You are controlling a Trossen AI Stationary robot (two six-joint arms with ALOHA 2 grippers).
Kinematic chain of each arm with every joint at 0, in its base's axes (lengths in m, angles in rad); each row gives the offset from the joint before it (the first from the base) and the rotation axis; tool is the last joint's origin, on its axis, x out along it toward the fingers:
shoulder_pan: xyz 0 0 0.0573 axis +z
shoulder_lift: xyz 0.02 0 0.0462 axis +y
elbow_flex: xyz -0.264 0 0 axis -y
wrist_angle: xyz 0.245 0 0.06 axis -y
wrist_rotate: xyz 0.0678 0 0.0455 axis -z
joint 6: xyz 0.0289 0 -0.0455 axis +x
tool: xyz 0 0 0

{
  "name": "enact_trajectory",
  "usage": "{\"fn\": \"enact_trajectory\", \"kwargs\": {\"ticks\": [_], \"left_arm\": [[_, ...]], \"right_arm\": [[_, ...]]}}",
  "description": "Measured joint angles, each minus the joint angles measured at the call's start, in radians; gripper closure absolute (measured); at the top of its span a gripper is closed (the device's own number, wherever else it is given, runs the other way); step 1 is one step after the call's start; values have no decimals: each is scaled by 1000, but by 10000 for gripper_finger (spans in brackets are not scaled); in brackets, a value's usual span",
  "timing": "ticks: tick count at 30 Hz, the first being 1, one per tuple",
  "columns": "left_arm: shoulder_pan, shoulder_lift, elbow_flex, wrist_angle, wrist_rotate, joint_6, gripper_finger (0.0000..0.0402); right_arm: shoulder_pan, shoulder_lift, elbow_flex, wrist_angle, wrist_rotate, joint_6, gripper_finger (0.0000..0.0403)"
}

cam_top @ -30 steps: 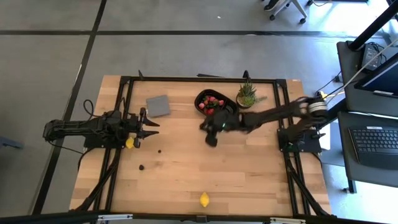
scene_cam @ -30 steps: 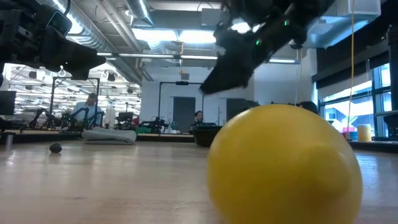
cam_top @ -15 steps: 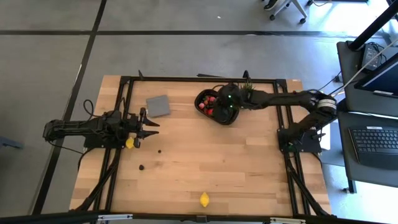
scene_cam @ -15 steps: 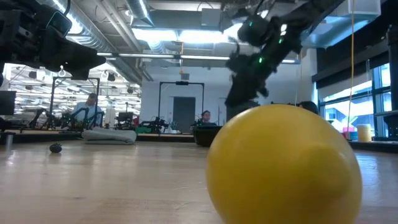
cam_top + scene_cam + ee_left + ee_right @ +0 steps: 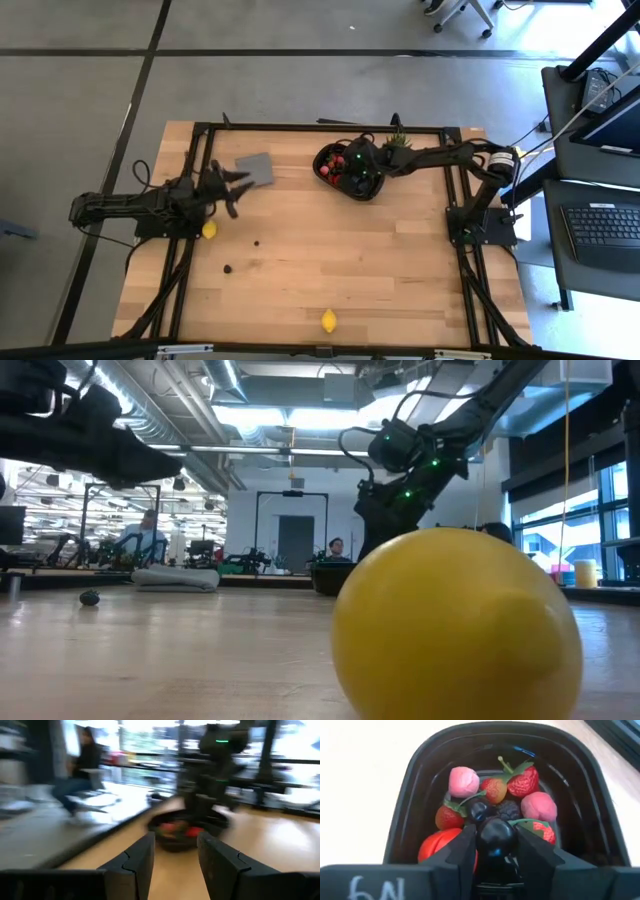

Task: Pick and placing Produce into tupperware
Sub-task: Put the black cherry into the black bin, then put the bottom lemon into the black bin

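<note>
The black tupperware (image 5: 325,158) (image 5: 420,765) stands at the table's far middle and holds strawberries, pink pieces and dark berries (image 5: 507,810). My right gripper (image 5: 352,170) (image 5: 496,831) hangs over it, pointing down into it, shut on a dark berry (image 5: 496,837). My left gripper (image 5: 240,183) (image 5: 176,840) stays open at the table's left, level, with nothing between its fingers. One lemon (image 5: 209,229) lies on the table beside it, and another (image 5: 329,320) (image 5: 455,625) lies at the near edge. Two dark berries (image 5: 256,241) (image 5: 228,268) rest on the wood. My right gripper pinches the round dark berry by its two sides (image 5: 485,840) between the two fingers. The fingers slant down from the table's right into the tupperware. The berry hangs just above the fruit heaped in the compartment; whether it touches that fruit I cannot tell.
A flat grey square (image 5: 255,170) lies just beyond my left gripper. A spiky green potted plant (image 5: 397,150) stands close to the right of the tupperware, beside my right arm. Bare wood spreads over the middle and near right of the table.
My right gripper has swung from the table's middle toward the far edge and come down over the tupperware. My left gripper has turned toward the far edge, pointing at the grey square, and no longer covers the lemon beside it.
</note>
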Motion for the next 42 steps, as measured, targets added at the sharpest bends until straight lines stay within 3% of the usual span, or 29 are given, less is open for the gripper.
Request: {"fn": "enact_trajectory", "kwargs": {"ticks": [4,11,16,22,25,31,37,42], "left_arm": [[0,0,0,13,-137,84,261],[61,0,0,59,-179,105,261],[144,0,0,59,-273,104,261],[166,0,0,56,-277,112,261],[166,0,0,56,-277,112,261],[166,0,0,55,-277,113,261],[166,0,0,55,-276,113,261],[166,0,0,55,-276,113,261]], "right_arm": [[-5,-2,25,-5,0,19,239],[-11,-2,82,-6,0,-3,170],[-10,-2,128,-24,-16,-30,146],[78,-2,220,-183,-305,-200,146],[166,-3,244,-187,-360,-220,151],[379,-3,249,-193,-346,-265,155],[586,-3,249,-197,-151,-309,156],[704,-3,249,-175,-100,-172,156]]}}
